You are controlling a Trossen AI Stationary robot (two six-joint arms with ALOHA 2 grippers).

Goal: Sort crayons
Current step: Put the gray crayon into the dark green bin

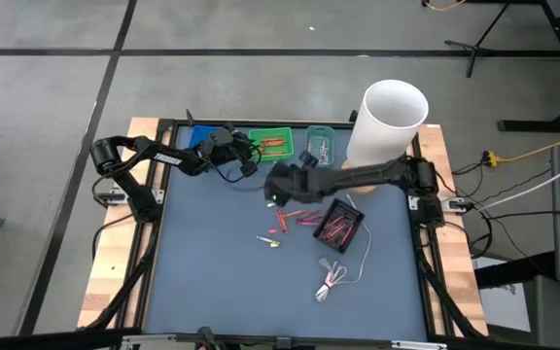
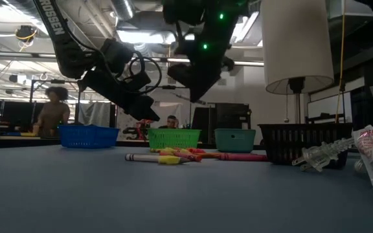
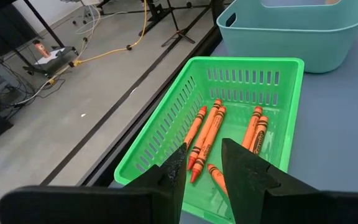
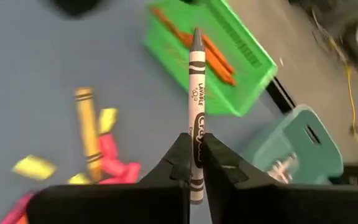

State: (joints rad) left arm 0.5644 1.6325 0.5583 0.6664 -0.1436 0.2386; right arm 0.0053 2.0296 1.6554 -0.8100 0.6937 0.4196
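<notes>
right pincer (image 4: 195,163): closed on a grey crayon (image 4: 195,106), raised above the worktop (image 1: 212,262).
crayon's long axis: straight out past the fingertips, tip toward the green basket (image 4: 241,68).
teal bin (image 4: 297,149): just beside that basket; probably the drop spot.
left pincer (image 3: 202,163): open, empty, over the green basket's orange crayons (image 3: 209,134).
room: loose crayons (image 1: 304,218) lie below; the arms are near each other.
</notes>
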